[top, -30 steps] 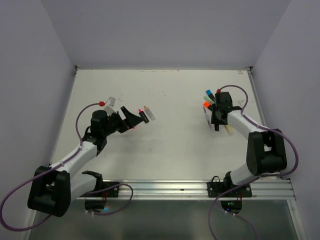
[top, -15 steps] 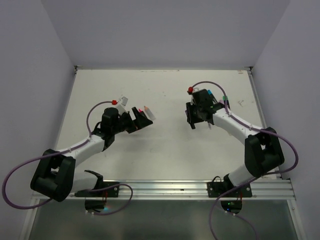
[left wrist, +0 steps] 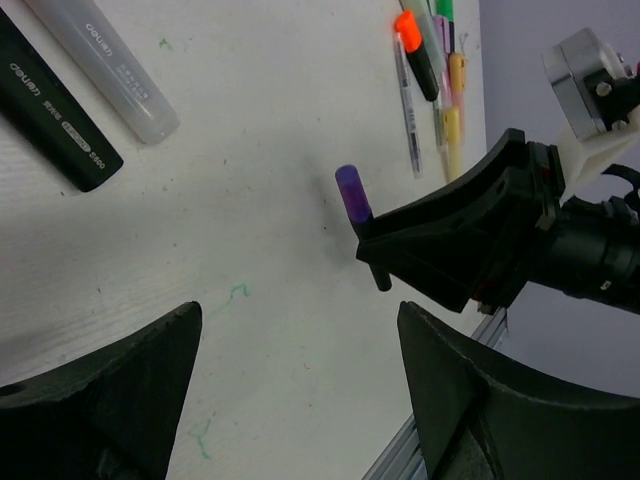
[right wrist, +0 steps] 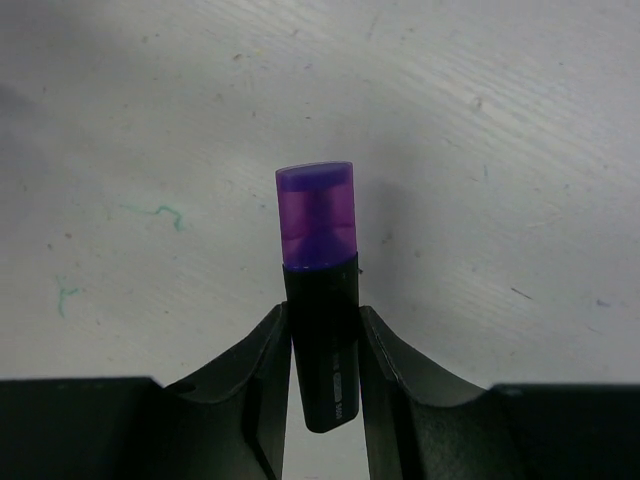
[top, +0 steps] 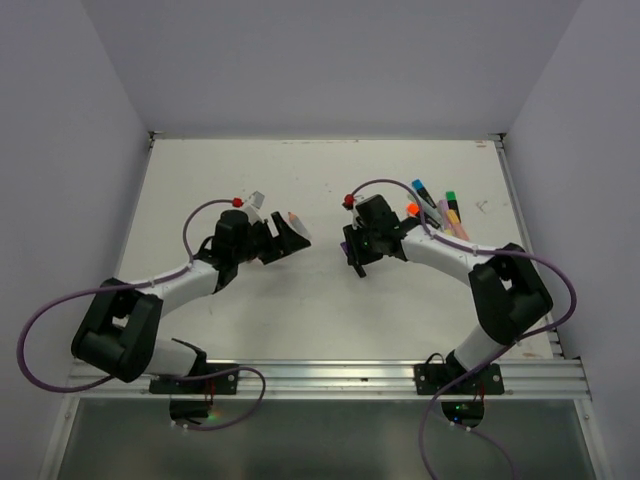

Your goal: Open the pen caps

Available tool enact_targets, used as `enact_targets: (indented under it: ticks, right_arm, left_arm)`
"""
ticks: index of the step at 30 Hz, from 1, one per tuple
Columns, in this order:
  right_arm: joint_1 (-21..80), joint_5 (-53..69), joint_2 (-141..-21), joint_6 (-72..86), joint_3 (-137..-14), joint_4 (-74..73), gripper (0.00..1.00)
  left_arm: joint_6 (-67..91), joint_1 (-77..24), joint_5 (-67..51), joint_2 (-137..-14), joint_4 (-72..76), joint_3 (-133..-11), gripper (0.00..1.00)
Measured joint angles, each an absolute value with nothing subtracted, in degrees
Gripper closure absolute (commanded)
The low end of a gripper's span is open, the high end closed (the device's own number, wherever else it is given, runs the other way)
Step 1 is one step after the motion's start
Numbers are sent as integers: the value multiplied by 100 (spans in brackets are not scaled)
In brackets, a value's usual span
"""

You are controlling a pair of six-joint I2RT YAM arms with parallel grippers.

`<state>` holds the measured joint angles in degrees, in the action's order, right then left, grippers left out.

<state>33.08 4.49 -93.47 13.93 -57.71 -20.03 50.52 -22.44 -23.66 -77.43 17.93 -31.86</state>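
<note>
My right gripper is shut on the black body of a highlighter, held above the table. Its purple cap sticks out past the fingertips. In the top view the right gripper is near the table's middle, with the purple cap at its left side. My left gripper is open and empty. It faces the purple cap from the left in the top view, with a gap between them.
A black highlighter and a clear pen lie beside the left gripper. More pens lie at the right: blue cap, green cap, orange cap, plus pastel bodies.
My right arm has swung left from the pen cluster toward the table's middle, carrying the purple-capped highlighter. My left gripper has moved right, toward it.
</note>
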Motion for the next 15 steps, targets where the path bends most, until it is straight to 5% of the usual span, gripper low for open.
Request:
enact_targets:
  ticks: [15]
  right_arm:
    - [4285,261,-9432,1608,-6436,-1844,100]
  left_arm:
    - [5413,-2602,-2058,-8591,1702,-3881,26]
